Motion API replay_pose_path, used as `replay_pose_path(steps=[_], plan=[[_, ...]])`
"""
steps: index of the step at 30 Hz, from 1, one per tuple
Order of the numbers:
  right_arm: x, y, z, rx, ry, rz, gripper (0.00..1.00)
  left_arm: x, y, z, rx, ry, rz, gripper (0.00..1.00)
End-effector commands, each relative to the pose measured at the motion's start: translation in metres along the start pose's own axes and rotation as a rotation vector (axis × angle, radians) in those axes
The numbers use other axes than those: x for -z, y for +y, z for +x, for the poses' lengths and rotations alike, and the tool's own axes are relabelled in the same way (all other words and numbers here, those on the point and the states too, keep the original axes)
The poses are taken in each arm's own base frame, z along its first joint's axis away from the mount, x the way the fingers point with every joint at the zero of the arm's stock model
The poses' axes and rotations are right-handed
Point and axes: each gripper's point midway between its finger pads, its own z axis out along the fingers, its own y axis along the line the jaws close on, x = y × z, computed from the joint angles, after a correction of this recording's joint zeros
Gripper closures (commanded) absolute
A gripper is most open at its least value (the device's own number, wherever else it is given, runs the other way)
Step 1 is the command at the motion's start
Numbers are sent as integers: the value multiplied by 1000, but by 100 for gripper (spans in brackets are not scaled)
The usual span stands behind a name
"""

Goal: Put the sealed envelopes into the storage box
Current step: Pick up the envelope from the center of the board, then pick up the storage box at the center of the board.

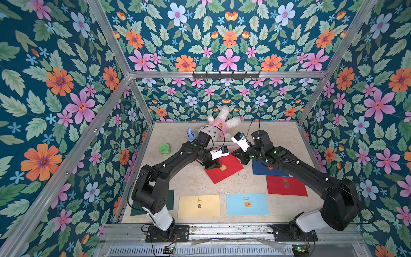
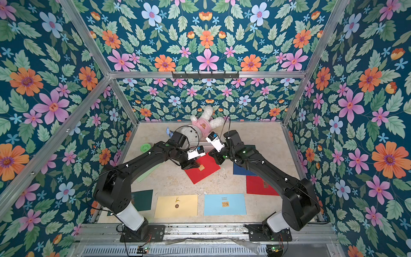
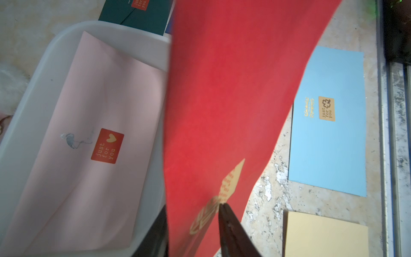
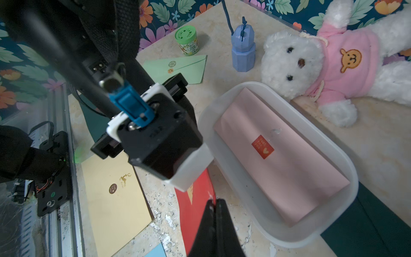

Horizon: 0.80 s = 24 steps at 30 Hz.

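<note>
We have the red envelope (image 3: 211,106) up off the table, standing on edge and bowed. The left gripper (image 3: 193,205) straddles its near end, one finger on each face beside the gold seal. We cannot tell whether those jaws are pressing the paper yet or only flanking it. The right gripper (image 4: 214,203) is fully closed, and we judge that it pinches the envelope's far corner, since in a top view (image 1: 239,156) it sits right at that corner.

The box (image 3: 33,111) is just beside the left gripper, its wall against the outer finger on the side facing away from the blue envelope (image 3: 329,124). The right gripper is also just beside the box's rim (image 4: 333,138), so neither arm is clearly the nearer one. A pink envelope (image 3: 89,178) already lies flat inside and fills most of the floor.

The box's long axis runs roughly parallel to the red envelope's length. We judge that the move ahead is a short sideways carry over the wall, then tipping the envelope flat onto the pink one with little turning. The bowed paper could catch on the rim. The yellow (image 1: 199,205), blue and navy (image 1: 262,170) envelopes are still on the table.
</note>
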Motion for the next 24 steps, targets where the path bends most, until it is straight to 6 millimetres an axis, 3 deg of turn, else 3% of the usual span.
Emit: replay_pose_path(steps=[1,4,5,10,15,20,24], plan=[[-1,-5,-10,11,-39,12,100,2,-5,-8,15,-46,21,77],[-3,-8,-9,5,-39,13,100,2,-7,-7,31,-47,25,98],[-4,-8,-10,6,-42,14,100,2,-7,-7,36,-49,24,100],[-1,-19,-8,-11,-44,60,97,10,-8,-11,41,-70,-6,100],[17,-52,1,-69,-32,172,60,20,-7,-9,50,-40,-42,100],[33,-73,8,-123,-51,245,52,29,2,-5,76,11,-107,100],[26,-97,20,-217,-29,343,50,39,13,-10,118,31,-163,100]])
